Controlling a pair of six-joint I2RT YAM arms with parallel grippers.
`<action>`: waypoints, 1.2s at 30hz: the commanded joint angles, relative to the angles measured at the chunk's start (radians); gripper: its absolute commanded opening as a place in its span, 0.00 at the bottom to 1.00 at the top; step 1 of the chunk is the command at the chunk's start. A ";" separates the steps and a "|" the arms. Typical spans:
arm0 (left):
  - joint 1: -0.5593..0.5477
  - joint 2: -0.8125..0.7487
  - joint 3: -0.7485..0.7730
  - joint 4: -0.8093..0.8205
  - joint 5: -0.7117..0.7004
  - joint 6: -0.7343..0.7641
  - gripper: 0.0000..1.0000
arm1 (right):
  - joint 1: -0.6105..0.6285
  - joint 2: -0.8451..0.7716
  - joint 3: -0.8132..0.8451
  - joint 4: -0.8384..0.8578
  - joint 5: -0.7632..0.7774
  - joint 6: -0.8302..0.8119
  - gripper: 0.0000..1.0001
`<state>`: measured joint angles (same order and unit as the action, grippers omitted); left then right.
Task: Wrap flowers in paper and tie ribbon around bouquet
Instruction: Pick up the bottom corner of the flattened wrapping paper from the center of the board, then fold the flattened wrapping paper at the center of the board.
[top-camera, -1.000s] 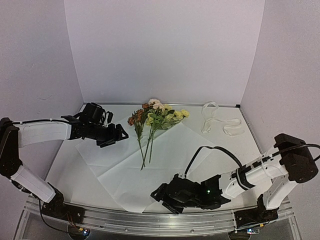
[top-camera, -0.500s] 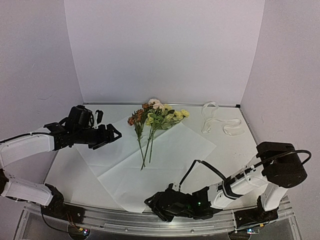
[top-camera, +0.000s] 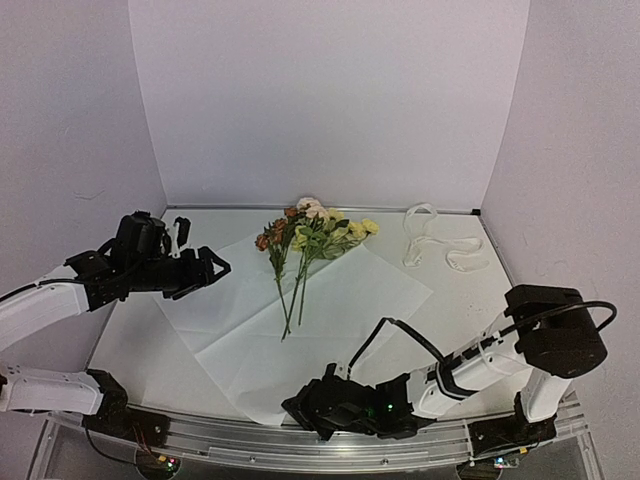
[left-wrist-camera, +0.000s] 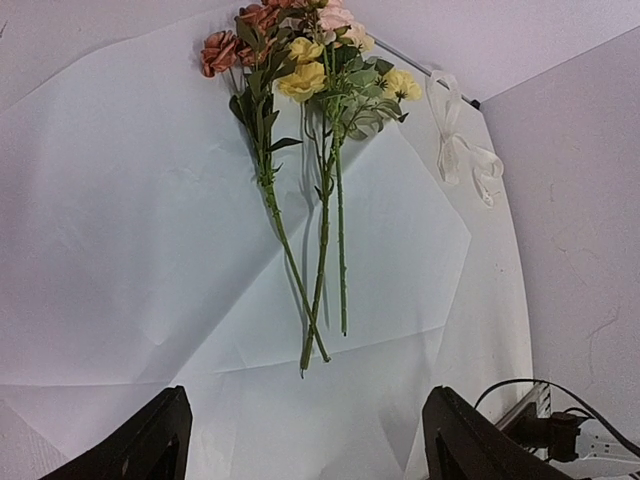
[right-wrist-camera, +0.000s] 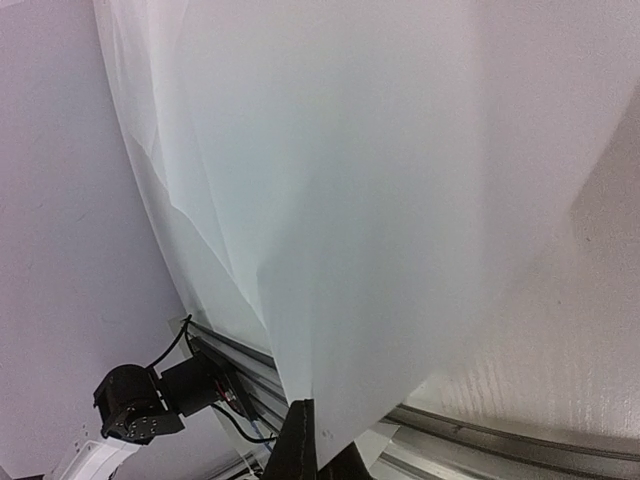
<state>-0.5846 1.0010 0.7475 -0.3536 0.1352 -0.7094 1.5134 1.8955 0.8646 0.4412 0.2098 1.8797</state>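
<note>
Paper (right-wrist-camera: 350, 200) corner pinched between right fingers (right-wrist-camera: 297, 445).

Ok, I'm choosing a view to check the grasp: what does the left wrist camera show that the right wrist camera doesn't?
Only left wrist: the flowers lying on the paper, the ribbon beyond it, and the open left end effector. Only right wrist: the right end effector shut on the paper's near corner, by the front rail. Both: the white paper.
</note>
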 joint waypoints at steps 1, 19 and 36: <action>-0.004 -0.024 0.034 -0.015 -0.005 0.002 0.83 | -0.026 -0.089 0.015 0.007 0.058 -0.080 0.00; -0.004 0.055 0.212 -0.082 -0.045 0.068 0.83 | -0.374 -0.079 0.150 -0.019 -0.119 -0.289 0.00; -0.005 0.257 0.195 0.050 0.093 0.071 0.82 | -0.693 0.207 0.472 -0.073 -0.416 -0.365 0.00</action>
<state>-0.5846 1.2027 0.9276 -0.3791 0.1592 -0.6518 0.8519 2.0659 1.2829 0.3773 -0.1584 1.5275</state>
